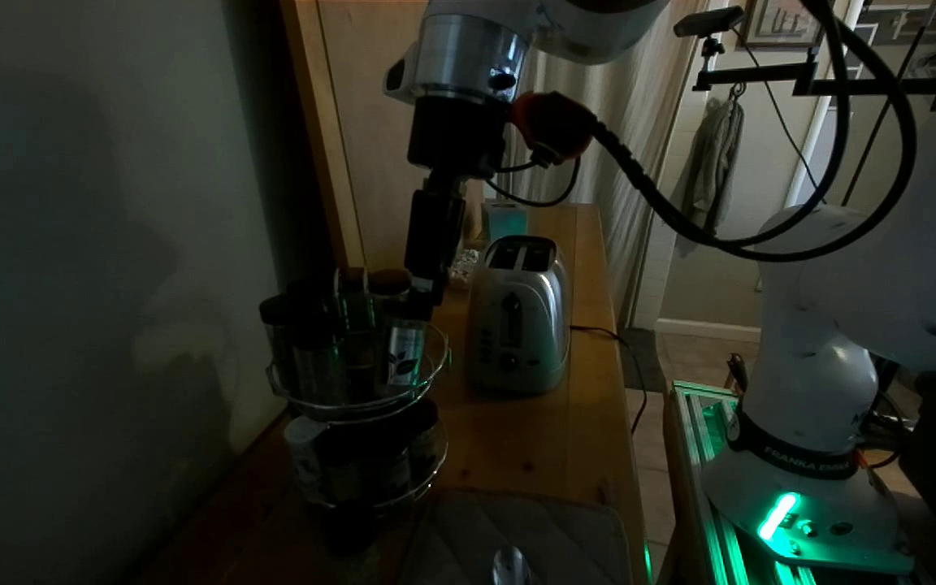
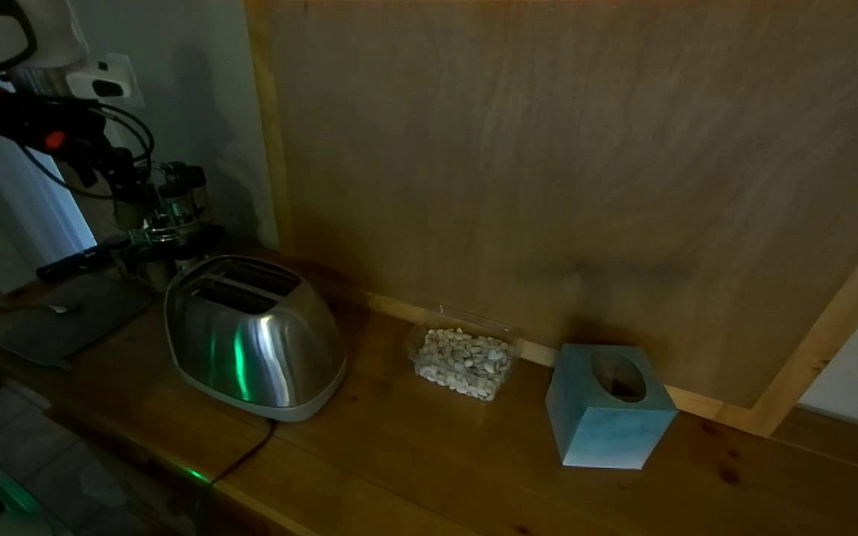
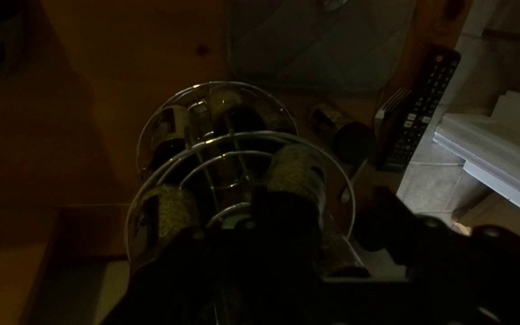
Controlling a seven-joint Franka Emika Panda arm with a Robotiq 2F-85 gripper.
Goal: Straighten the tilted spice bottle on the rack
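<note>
The round wire rack (image 3: 260, 132) holds several dark-capped jars on two tiers, seen in the wrist view and in an exterior view (image 1: 387, 404). A spice bottle (image 3: 297, 174) with yellowish contents leans slightly on the upper tier; its leaf label (image 1: 403, 356) shows in an exterior view. My gripper (image 3: 321, 194) reaches down over it from above. The bottle's dark cap lies between the fingers, gripped by both of them.
A steel toaster (image 1: 517, 333) stands beside the rack. Close by are a quilted pad (image 3: 318, 49), a remote (image 3: 422, 108), a fork (image 3: 388, 108) and a loose jar (image 3: 343, 133). Farther along are a pebble box (image 2: 466, 365) and a tissue box (image 2: 611, 432). A wall (image 1: 110, 244) borders the rack.
</note>
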